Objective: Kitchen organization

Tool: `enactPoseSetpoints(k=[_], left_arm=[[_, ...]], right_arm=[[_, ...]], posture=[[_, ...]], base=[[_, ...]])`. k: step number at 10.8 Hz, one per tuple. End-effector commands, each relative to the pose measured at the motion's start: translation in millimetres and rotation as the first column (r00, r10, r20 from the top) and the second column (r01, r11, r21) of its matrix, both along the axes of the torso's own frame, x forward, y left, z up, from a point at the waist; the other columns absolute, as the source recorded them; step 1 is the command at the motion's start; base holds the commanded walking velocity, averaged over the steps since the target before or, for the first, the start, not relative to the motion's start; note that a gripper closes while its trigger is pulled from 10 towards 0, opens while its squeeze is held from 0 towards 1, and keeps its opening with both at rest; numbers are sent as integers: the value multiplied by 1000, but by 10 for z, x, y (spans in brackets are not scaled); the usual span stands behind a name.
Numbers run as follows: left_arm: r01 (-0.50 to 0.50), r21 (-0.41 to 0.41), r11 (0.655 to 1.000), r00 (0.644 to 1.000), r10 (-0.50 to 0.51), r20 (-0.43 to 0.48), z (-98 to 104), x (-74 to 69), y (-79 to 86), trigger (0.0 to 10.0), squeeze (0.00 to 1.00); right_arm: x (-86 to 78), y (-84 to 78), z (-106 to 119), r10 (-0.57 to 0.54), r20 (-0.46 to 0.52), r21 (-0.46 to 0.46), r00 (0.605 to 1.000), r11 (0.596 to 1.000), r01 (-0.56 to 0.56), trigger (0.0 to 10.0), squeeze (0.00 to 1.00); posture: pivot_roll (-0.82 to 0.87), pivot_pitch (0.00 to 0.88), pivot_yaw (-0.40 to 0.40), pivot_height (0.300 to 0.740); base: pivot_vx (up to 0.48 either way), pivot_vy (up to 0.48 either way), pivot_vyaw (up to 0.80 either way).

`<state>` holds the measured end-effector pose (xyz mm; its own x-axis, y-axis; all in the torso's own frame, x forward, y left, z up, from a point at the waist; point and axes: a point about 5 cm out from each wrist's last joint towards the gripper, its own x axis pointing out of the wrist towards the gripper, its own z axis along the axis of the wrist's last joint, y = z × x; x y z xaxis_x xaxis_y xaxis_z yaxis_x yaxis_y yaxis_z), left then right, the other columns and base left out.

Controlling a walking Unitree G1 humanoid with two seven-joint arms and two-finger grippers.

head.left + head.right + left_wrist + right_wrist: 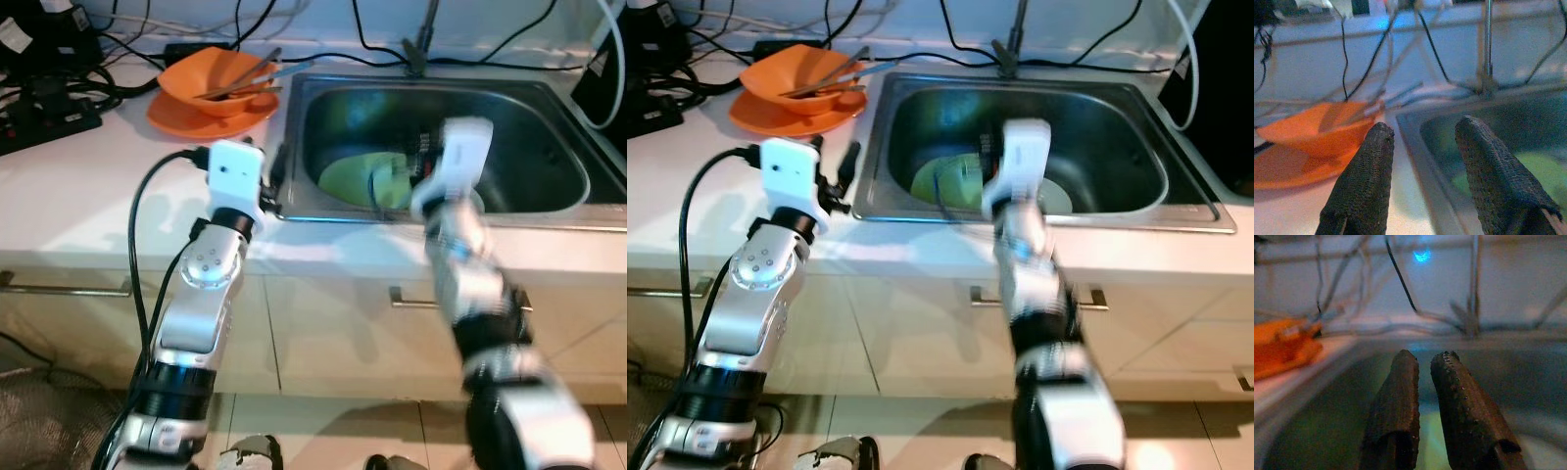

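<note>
An orange bowl (pixel 220 80) holding several utensils (pixel 245 83) sits on an orange plate (pixel 196 119) on the white counter, left of the steel sink (pixel 529 127). A green plate (pixel 355 178) lies in the sink basin. My left gripper (pixel 1422 132) is open and empty, hovering at the sink's left rim, with the bowl just beyond it. My right arm is blurred over the sink's front edge. Its gripper (pixel 1425 355) points into the basin above the green plate, fingers close together with nothing between them.
A faucet (pixel 421 44) stands behind the sink. Black cables and a power strip (pixel 44 113) crowd the counter's back left. A pale dish (pixel 1055 196) lies beside the green plate. Cabinet drawers with handles (pixel 59 287) are below the counter.
</note>
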<state>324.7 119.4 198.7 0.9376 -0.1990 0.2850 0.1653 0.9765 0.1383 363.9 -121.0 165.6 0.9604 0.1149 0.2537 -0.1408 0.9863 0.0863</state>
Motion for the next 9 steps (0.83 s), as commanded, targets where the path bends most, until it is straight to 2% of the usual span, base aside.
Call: enactPoseSetpoints(k=[1, 2, 4, 5, 7, 9], left_arm=[[3, -18, 1000, 1000, -2, 26, 52, 6, -6, 10000, 0], [0, -9, 1000, 1000, 0, -16, 25, -4, -18, 10000, 0], [-19, -2, 1000, 999, 19, -43, 0, 35, -46, 10000, 0], [-31, -3, 1000, 999, 31, -44, 8, 49, -37, 10000, 0], [-38, -3, 999, 998, 38, -42, 23, 54, -27, 10000, 0], [-45, 8, 999, 998, 46, -46, 11, 47, -21, 10000, 0]], right_arm=[[-7, 16, 78, -9, 18, 31, 1000, 999, 8, 10000, 0], [-20, 65, 83, -8, 10, 36, 1000, 999, 8, 10000, 0], [-44, 128, 81, 18, 0, 14, 1000, 1000, -18, 10000, 0], [-53, 137, 77, 17, -7, 24, 1000, 1000, -17, 10000, 0], [-71, 147, 76, 20, -17, 34, 1000, 999, -19, 10000, 0], [-82, 153, 43, 20, -32, 40, 999, 999, -19, 10000, 0]], posture=[[90, 95, 16, 740], [90, 95, 16, 740], [100, 96, 9, 740], [103, 96, 9, 740], [99, 89, 14, 740], [101, 81, 19, 740]], base=[[0, 0, 0], [0, 0, 0], [0, 272, 0], [0, -386, 0], [0, 0, 0], [0, 336, 0]])
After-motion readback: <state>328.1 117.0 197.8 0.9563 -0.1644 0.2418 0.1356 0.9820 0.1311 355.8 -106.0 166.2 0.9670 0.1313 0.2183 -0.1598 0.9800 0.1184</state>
